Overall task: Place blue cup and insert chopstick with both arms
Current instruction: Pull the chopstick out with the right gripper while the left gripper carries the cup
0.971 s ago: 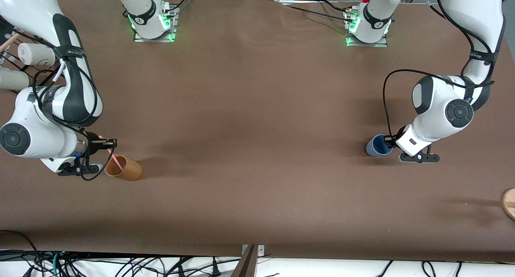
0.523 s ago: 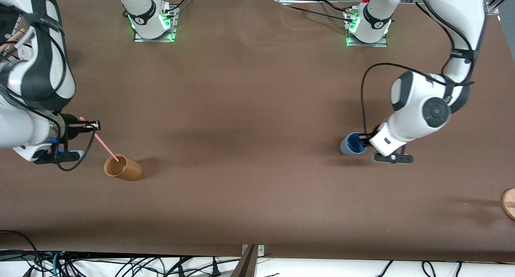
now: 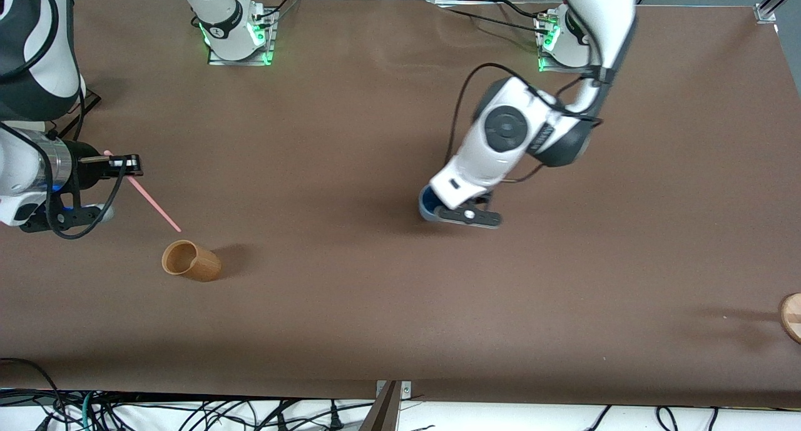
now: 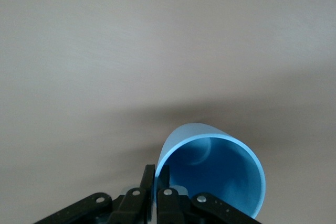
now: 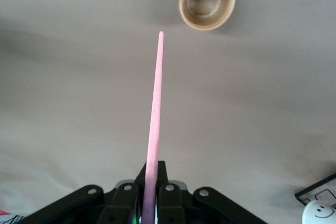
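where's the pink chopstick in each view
Front view: chopstick slants down from the right claw, tip above the tan cup.
Right wrist view: chopstick runs up the middle, toward the tan cup.
Left wrist view: not in it.
Shared landmark: tan cup.

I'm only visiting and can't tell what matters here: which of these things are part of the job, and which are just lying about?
Part of the job:
- blue cup, held by the left end effector
- chopstick, held by the right end effector
- tan cup, standing on the table

Just lying about:
- wooden disc at the table's edge
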Controlling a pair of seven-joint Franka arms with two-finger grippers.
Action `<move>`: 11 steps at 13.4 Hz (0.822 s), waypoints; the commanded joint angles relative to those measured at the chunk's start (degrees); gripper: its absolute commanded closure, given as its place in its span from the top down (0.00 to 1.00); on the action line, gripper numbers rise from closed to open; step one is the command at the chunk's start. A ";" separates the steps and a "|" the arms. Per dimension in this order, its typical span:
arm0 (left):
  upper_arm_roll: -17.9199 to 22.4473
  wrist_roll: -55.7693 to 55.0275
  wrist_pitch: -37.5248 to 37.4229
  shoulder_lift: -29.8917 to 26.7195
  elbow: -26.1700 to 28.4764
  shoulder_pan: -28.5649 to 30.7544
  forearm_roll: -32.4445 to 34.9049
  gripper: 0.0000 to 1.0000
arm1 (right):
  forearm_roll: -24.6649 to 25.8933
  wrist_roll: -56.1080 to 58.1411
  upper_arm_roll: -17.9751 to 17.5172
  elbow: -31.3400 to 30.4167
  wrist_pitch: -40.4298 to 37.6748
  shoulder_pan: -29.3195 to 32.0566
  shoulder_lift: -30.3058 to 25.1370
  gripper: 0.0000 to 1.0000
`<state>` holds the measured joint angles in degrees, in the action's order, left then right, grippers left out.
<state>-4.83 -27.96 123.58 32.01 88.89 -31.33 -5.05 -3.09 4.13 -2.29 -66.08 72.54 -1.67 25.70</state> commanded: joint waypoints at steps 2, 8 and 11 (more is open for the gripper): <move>1.58 -6.57 -1.59 9.20 -12.23 -5.13 -0.23 0.00 | -2.80 -3.50 -0.17 1.57 -0.83 -0.70 0.75 0.00; 4.29 -11.48 -0.98 13.16 -13.47 -8.74 -0.05 0.00 | -2.71 -11.59 -0.35 1.48 4.35 -6.14 2.07 0.00; 4.57 -13.17 -0.98 13.26 -13.74 -9.10 -0.22 0.14 | -2.80 -14.32 -0.44 1.48 4.89 -7.37 2.77 0.00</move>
<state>-1.52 -39.56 123.60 44.27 77.74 -39.43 -5.05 -5.21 -8.06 -2.64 -66.08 77.50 -8.43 27.56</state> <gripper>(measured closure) 0.947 0.943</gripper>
